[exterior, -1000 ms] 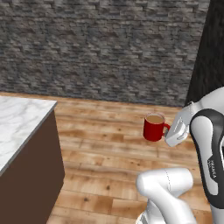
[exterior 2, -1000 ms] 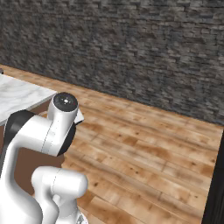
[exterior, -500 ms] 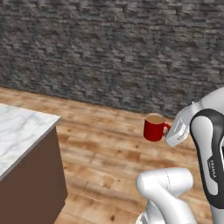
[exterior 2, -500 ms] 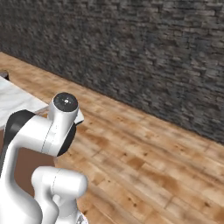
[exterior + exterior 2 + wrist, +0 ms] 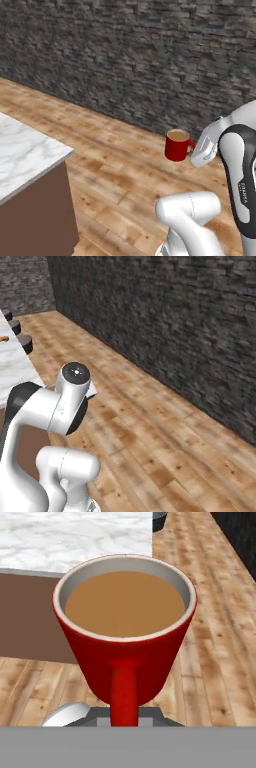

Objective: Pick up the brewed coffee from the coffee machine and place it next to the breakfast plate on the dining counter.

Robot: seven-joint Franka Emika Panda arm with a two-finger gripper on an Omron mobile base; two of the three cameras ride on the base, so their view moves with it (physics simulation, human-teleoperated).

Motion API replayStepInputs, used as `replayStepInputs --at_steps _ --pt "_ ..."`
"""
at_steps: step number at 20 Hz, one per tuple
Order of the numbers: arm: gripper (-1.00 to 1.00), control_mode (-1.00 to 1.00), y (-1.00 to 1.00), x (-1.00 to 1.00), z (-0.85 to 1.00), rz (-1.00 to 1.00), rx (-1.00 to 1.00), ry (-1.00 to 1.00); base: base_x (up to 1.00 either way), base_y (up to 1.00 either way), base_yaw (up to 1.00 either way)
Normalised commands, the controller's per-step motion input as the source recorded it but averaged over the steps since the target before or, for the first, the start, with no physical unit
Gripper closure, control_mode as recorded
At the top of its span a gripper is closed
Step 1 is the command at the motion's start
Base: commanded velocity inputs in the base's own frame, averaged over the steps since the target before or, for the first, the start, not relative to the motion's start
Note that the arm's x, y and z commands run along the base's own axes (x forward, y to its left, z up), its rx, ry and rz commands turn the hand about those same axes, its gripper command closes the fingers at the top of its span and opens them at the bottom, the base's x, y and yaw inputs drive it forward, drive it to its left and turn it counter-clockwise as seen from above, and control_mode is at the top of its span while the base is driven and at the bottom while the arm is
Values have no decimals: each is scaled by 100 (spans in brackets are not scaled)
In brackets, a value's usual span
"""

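brewed coffee [image 5: 176, 145]: one red mug | gripper [image 5: 192, 151]: clamped on its handle | dining counter [image 5: 25, 155]: one

Glossy red mug [image 5: 125, 642] (ceramic-looking), veined marble counter [image 5: 25, 157]

The mug [image 5: 176, 145] hangs at the claw [image 5: 192, 149] above the wooden floor [image 5: 110, 150], with the surface [image 5: 22, 155] to its left and the stone wall [image 5: 130, 60] behind.
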Motion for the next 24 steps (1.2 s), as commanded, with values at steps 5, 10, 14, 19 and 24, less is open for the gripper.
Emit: replayStepInputs --at_steps 5,10,14,19,24 --pt "100 100 0 0 0 0 0 0 100 -22 59" --pt "100 100 0 0 0 0 0 0 100 -36 57" --pt "100 100 0 0 0 0 0 0 100 -50 52" --pt "100 100 0 0 0 0 0 0 100 -76 47" --pt "100 100 0 0 0 0 0 0 100 -87 43"
